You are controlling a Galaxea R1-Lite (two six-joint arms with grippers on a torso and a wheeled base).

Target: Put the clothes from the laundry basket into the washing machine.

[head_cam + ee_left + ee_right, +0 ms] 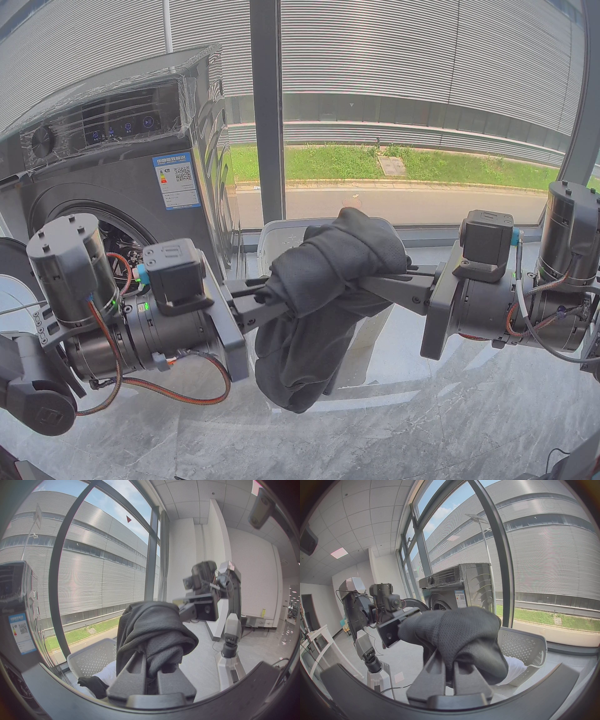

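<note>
Fingers (400,290) pinch garment (325,275) both sides — long axis hangs down.

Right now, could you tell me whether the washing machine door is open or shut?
Open: the round door stands swung out beside the washing machine, leaving the drum mouth uncovered.

We saw a charcoal mesh-fabric garment (325,275), white perforated plastic basket (522,645), and glossy dark-grey metal washing machine (94,169).

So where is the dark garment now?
In the head view the dark garment hangs mid-frame, held between the left gripper and the right gripper, in front of the laundry basket, right of the washing machine.
</note>
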